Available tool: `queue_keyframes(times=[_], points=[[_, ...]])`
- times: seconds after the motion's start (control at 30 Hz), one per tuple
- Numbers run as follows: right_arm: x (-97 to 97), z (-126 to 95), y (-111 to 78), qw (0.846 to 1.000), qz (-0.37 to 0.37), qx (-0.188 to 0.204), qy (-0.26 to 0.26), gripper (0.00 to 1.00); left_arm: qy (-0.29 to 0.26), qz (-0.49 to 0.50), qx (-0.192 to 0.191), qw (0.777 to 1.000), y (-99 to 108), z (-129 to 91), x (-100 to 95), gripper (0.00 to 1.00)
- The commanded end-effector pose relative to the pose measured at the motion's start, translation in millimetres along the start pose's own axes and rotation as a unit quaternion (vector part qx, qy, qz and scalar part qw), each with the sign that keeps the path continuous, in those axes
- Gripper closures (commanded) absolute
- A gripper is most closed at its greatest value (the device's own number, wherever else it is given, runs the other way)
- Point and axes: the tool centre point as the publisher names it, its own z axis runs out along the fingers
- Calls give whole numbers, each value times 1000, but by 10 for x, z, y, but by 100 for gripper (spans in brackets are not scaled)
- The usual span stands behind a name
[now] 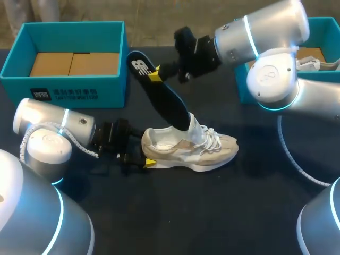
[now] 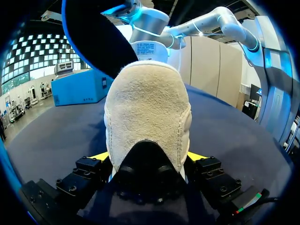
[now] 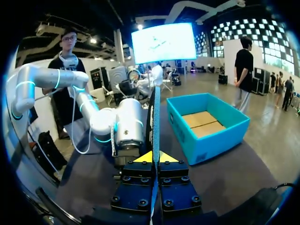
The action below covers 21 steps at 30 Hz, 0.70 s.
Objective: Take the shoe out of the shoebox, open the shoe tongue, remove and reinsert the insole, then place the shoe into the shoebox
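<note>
Our left end effector (image 1: 144, 154) clamps the heel of the shoe (image 1: 191, 150), upright on the desk (image 1: 212, 212). The insole (image 1: 162, 98), which we judge light and floppy, slants up from its opening, pinched near the heel end by our right end effector (image 1: 155, 74).

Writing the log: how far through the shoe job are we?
Done: the shoe is out, sitting on the table. In hand: the left gripper is shut on its heel while the right gripper holds the insole, one end inside the shoe; removing or reinserting, I cannot tell. Left: seating the insole and returning the shoe to the shoebox.
</note>
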Motion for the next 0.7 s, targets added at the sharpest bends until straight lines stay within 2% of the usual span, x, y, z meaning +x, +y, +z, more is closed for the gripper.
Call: queue_keyframes(times=[0.03, 0.7], points=[[49, -16, 5, 1000, 2, 4, -14, 100, 0, 0, 0, 1000, 16, -1, -1, 100], [48, -38, 17, 1000, 1, 2, -12, 100, 0, 0, 0, 1000, 16, -1, -1, 100]])
